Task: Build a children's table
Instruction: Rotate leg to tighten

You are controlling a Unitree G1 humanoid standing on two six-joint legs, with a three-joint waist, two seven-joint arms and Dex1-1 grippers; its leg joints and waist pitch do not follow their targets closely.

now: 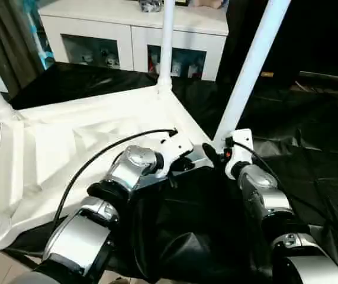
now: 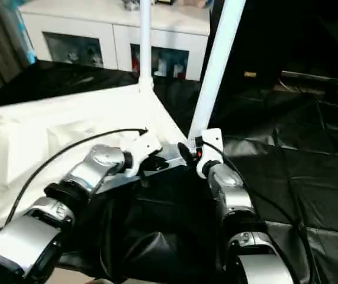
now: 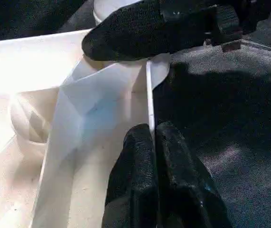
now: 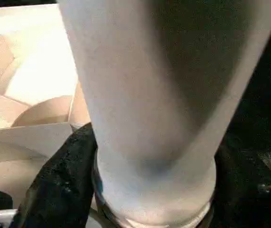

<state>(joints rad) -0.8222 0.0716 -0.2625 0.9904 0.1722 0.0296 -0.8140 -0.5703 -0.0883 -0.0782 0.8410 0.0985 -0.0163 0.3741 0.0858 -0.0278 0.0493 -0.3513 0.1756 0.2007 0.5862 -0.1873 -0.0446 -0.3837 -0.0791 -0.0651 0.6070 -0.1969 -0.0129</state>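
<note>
Left gripper [image 3: 156,142] jaws pressed together, tips against thin edge wall of children's table [image 1: 56,154] near its corner. Right gripper [image 1: 215,155] jaws spread wide around base of nearest leg [image 1: 248,71], one black finger [image 4: 61,185] against tube just above socket (firm clamp or loose touch: cannot tell). Table lies upside down on black-covered work table [image 1: 311,154], ribbed underside up, legs pointing upward from corners. White cabinet [image 1: 133,29] stands behind.

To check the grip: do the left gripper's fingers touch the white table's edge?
Touching. The left wrist view shows the left gripper with its fingers closed on the thin rim of the white table.
</note>
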